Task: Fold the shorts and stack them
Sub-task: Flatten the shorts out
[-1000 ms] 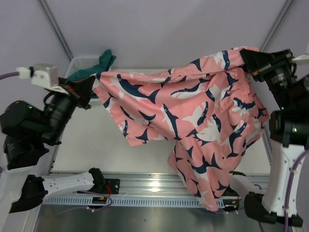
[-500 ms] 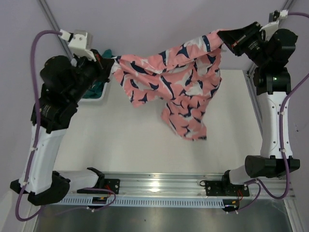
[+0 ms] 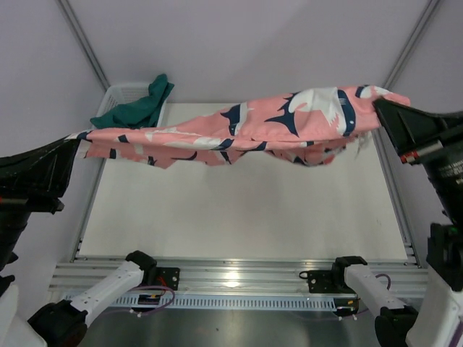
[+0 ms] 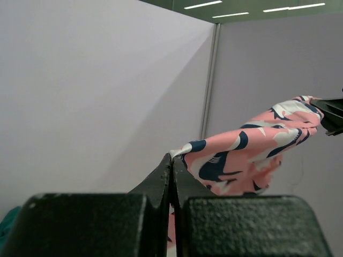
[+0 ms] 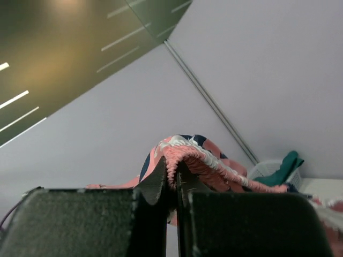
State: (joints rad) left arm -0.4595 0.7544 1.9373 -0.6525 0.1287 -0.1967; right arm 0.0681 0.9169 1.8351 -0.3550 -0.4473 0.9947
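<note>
hanging in the air above the table [image 3: 239,210], the salmon-pink shark-print shorts [image 3: 246,130] are pulled out into a long, nearly level band that runs from the left side of the workspace to the right, clear of the white surface below. the cloth is bunched and twisted along its length, with loose folds sagging a little under the middle and right part. its left end is pinched in the left gripper [image 3: 77,142], whose two fingers are pressed together on a thin edge of fabric; in the left wrist view the pink cloth comes out from between the closed tips. its right end, a gathered elastic edge, is nipped in the right gripper [image 3: 379,108], the jaws squeezed onto it with the fabric arching over them in the right wrist view. the dark teal shorts [image 3: 137,108] lie crumpled well behind, draped over the rim of the white mesh basket [image 3: 119,92] at the table's far left corner. a metal rail [image 3: 231,278] runs along the near edge of the table, below the stretched shorts.
</note>
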